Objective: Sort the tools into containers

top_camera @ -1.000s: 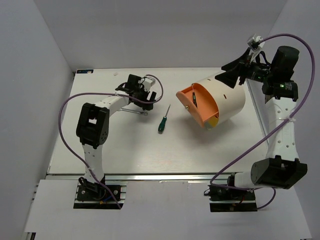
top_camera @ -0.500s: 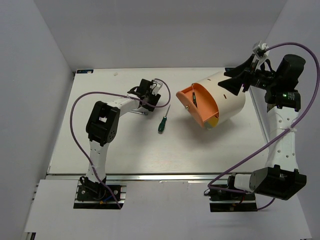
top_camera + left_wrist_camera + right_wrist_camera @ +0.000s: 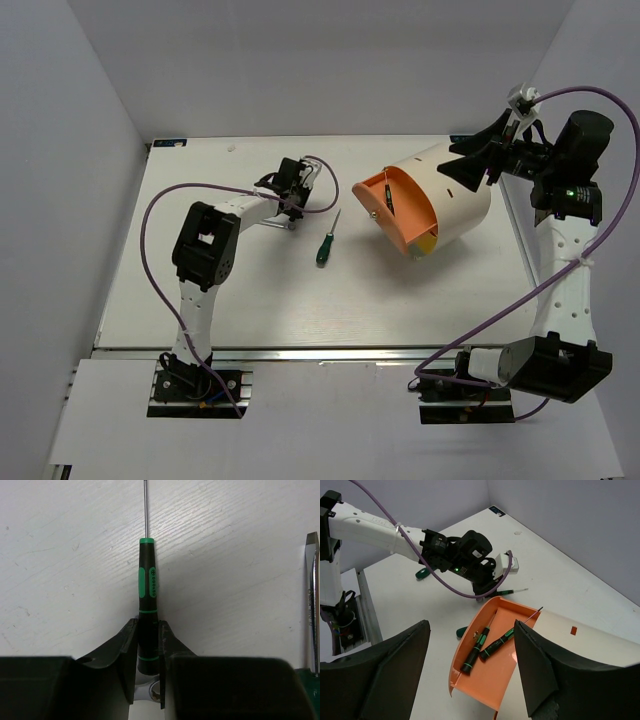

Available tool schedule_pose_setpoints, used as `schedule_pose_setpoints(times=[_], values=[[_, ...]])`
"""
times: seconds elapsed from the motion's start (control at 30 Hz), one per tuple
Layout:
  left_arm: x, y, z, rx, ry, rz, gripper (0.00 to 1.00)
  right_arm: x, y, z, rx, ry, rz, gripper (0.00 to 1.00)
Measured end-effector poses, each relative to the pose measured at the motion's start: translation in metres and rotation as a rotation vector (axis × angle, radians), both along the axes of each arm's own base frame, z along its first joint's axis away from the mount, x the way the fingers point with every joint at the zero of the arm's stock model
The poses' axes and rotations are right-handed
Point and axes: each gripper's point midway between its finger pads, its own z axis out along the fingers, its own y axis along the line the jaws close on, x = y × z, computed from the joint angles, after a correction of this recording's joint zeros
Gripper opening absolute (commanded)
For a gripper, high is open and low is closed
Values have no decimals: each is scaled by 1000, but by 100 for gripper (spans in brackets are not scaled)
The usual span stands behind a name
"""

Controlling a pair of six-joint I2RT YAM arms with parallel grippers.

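Left end effector (image 3: 148, 625) was clamped tight on the handle of a screwdriver (image 3: 148, 587) down at the table (image 3: 60, 555), with the shaft sticking straight out ahead. A second screwdriver (image 3: 324, 243) lay loose nearby. Right end effector (image 3: 462, 165) hung wide open above the drum (image 3: 455, 195), which lay on its side with two more screwdrivers (image 3: 476, 650) in its orange compartment (image 3: 505, 680).
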Motion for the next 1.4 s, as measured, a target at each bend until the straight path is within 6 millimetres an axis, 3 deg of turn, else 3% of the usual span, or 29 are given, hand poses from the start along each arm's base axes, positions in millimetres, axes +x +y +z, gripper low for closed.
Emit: schedule_pose_setpoints(times=[0.07,0.17,0.27,0.37,0.4,0.43,0.5,0.57,0.67,0.8,1.03,1.17,1.3,1.4], values=[[-1,-1,2,-16,6,21,0,0,0,-1,0,5,-3,71],[-6,1,8,-57,34,85,0,3,-2,-4,-9,5,-29,65],[-8,-2,35,-145,41,168,0,6,-6,-9,-30,6,-67,55],[-13,-10,90,-309,16,232,0,7,-11,-12,-52,4,-112,36],[-18,-13,113,-377,3,249,0,6,-12,-13,-58,2,-123,30],[-24,-16,140,-463,-13,272,0,6,-13,-14,-63,3,-134,18],[-42,-20,188,-624,-25,292,0,5,-15,-18,-72,9,-158,6],[-63,-27,229,-804,-22,305,0,6,-17,-22,-80,19,-183,2],[-92,-41,264,-1015,37,316,0,8,-21,-31,-90,45,-217,0],[-117,-78,275,-1160,184,358,0,12,-27,-43,-101,78,-266,0],[-161,-160,263,-1223,433,449,0,10,-33,-46,-115,85,-326,0],[-161,-186,269,-1238,453,478,0,6,-33,-41,-120,67,-339,0],[-154,-198,277,-1255,446,498,2,4,-34,-39,-123,61,-348,0],[-154,-205,271,-1244,464,522,8,5,-34,-40,-122,64,-351,0]])
